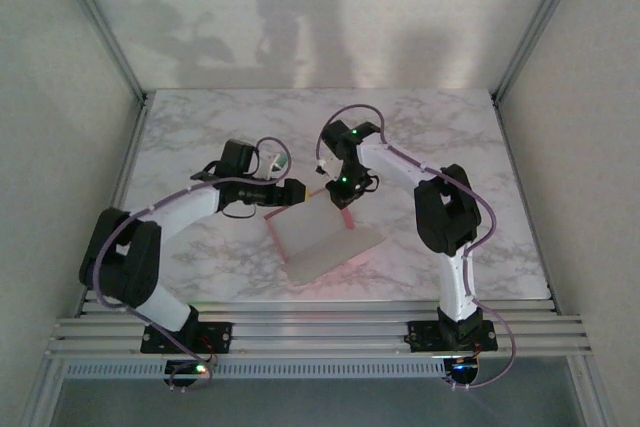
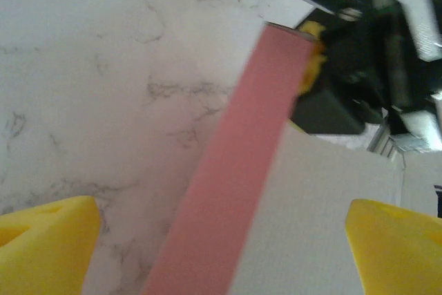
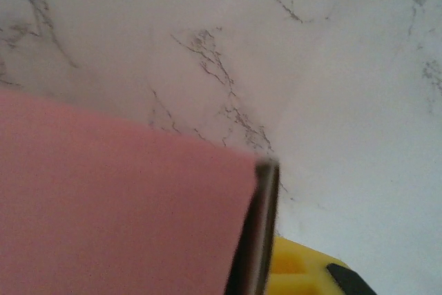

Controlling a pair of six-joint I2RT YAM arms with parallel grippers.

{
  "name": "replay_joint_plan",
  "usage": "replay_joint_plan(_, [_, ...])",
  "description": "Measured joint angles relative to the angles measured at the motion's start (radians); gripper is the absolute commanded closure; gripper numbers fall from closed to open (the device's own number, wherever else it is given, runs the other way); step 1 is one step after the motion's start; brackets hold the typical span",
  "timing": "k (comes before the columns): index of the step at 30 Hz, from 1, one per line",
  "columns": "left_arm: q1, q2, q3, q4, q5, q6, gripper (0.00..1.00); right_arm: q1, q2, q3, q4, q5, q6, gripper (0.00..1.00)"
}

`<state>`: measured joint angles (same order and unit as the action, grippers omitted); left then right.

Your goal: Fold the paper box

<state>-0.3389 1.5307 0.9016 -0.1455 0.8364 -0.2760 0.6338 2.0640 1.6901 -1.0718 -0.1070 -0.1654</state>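
Top external view shows a light, bendy pink-and-white paperboard box (image 1: 320,242), best pinched at flap edges as the right gripper (image 1: 343,203) does, left gripper (image 2: 221,240) spread

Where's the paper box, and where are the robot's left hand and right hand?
paper box (image 1: 325,239): top view, on its white panel.
left hand (image 1: 298,190): top view, on its dark tip beside the box's left corner.
right hand (image 1: 344,204): top view, on its tip at the box's raised pink edge.
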Motion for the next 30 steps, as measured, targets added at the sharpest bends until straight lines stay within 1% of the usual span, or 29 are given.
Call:
replay_joint_plan(5, [0.0,-0.179,-0.102,0.021,-0.043,-0.016,0.01,0.0,-0.031,-0.048,0.048,0.008,0.005,0.86])
replay_joint_plan(10, [0.0,-0.275,-0.164,0.019,-0.107,-0.032,0.01,0.0,-0.06,-0.081,0.095,0.01,0.004,0.86])
replay_joint_plan(12, [0.0,-0.299,-0.208,0.02,-0.126,-0.051,0.01,0.0,-0.071,-0.1,0.116,0.01,0.004,0.86])
replay_joint_plan(16, [0.0,-0.329,-0.288,0.028,-0.122,-0.098,0.01,0.0,-0.099,-0.14,0.156,0.01,0.004,0.86])
replay_joint_plan(21, [0.0,-0.33,-0.3,0.018,-0.121,-0.111,0.03,0.0,-0.129,-0.168,0.201,0.007,0.004,0.86])
replay_joint_plan(23, [0.0,-0.33,-0.302,0.02,-0.105,-0.118,0.06,0.0,-0.138,-0.179,0.22,0.002,0.004,0.86])
replay_joint_plan(26, [0.0,-0.33,-0.31,0.03,-0.068,-0.133,0.13,0.0,-0.148,-0.2,0.244,-0.002,0.003,0.87])
replay_joint_plan(29, [0.0,-0.332,-0.312,0.035,-0.034,-0.142,0.28,0.0,-0.154,-0.223,0.269,-0.013,0.0,0.87])
replay_joint_plan(30, [0.0,-0.333,-0.312,0.037,-0.021,-0.142,0.32,0.0,-0.155,-0.225,0.272,-0.016,0.0,0.87])
